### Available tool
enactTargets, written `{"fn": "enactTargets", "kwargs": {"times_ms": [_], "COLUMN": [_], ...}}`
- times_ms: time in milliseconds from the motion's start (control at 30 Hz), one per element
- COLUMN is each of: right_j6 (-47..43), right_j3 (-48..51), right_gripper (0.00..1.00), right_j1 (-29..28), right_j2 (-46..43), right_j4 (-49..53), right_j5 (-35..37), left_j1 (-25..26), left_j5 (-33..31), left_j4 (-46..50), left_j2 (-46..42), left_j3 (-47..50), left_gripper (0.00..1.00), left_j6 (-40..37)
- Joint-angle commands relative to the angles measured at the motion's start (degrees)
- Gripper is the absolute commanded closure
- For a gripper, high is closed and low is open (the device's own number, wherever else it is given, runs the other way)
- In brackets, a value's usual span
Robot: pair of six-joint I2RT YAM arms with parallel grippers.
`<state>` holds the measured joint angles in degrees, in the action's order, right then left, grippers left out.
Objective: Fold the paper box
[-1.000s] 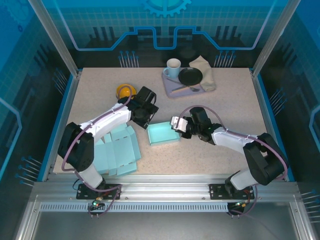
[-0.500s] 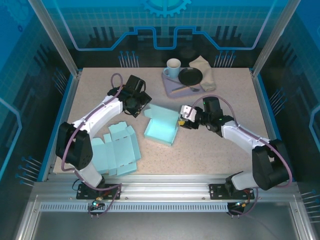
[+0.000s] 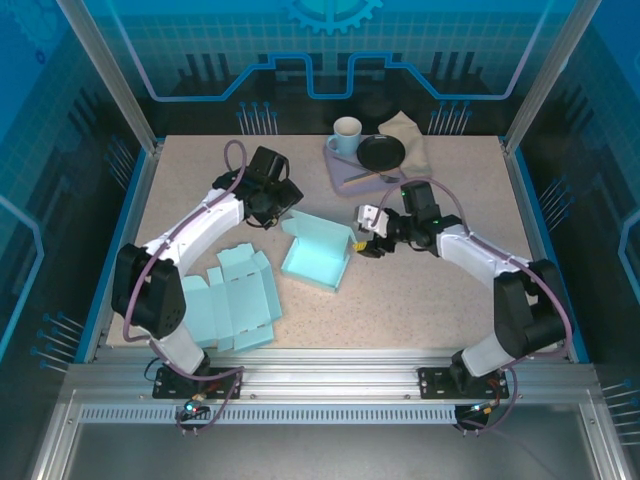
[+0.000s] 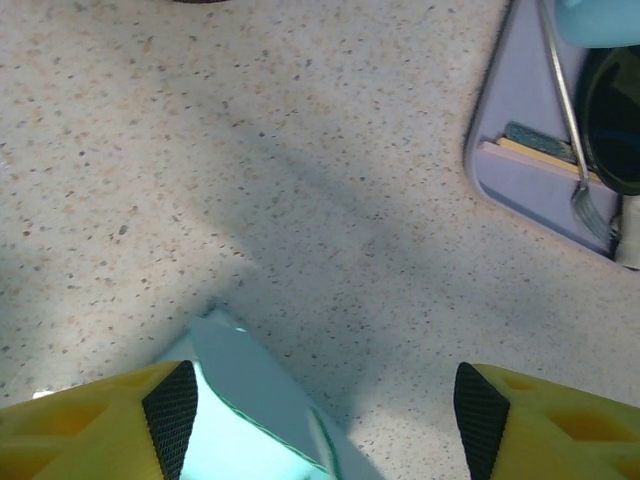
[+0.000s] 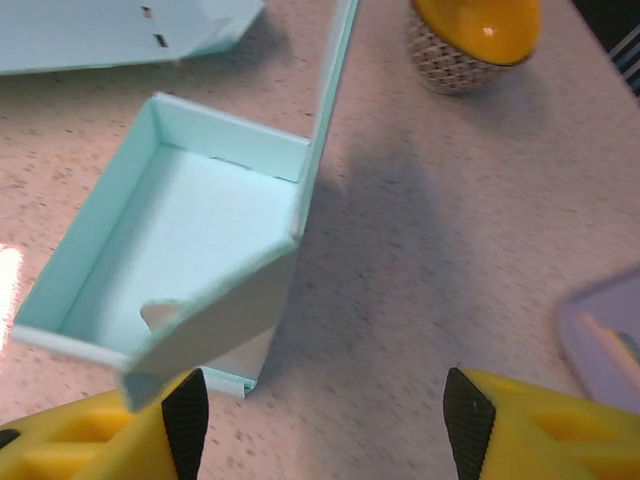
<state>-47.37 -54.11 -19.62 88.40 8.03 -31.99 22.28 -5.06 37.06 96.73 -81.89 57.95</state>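
The light-blue paper box (image 3: 318, 258) lies on the table between the two arms, its tray formed and its lid flap (image 5: 325, 90) standing up. In the right wrist view the box (image 5: 190, 230) is open-topped and empty. My right gripper (image 3: 362, 240) is open just right of the box; its gripper (image 5: 326, 415) has only bare table between the pads, with the box's corner beside the left pad (image 5: 185, 410). My left gripper (image 3: 279, 212) is open at the box's far left corner. In the left wrist view a box flap (image 4: 250, 390) reaches between its gripper (image 4: 325, 420) jaws without being clamped.
Flat unfolded box sheets (image 3: 232, 300) lie at the front left. A purple tray (image 3: 343, 172) at the back holds a mug (image 3: 346, 134), a black dish (image 3: 381, 152) and a fork (image 4: 590, 200); a napkin (image 3: 410, 140) lies beside it. A yellow bowl (image 5: 475, 30) sits beyond the box.
The right gripper has opened, let go of the box and drawn back to the right. The box has shifted toward the back left. The left arm pulled back, still open.
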Motion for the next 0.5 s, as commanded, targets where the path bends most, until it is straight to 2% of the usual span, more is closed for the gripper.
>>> {"fn": "enactTargets", "kwargs": {"times_ms": [0,333,467], "right_j6": [2.01,3.36,5.65], "right_j3": [-0.76,-1.32,-1.34], "right_gripper": [0.35,0.35,0.37], "right_j1": [-1.34,-5.75,-6.21], "right_j2": [2.89,5.12,5.18], "right_j4": [-1.68,-3.64,-5.92], "right_j5": [-2.31,-0.65,-2.22], "left_j1": [0.03,1.17,2.15], "left_j5": [2.18,3.17,4.40], "left_j4": [-1.03,-2.53,-3.13], "left_j2": [1.76,4.37,5.22], "left_j3": [-2.06,-0.57,-0.68], "left_gripper": [0.29,0.30,0.31], "left_j6": [-1.73,-0.86,-0.51]}}
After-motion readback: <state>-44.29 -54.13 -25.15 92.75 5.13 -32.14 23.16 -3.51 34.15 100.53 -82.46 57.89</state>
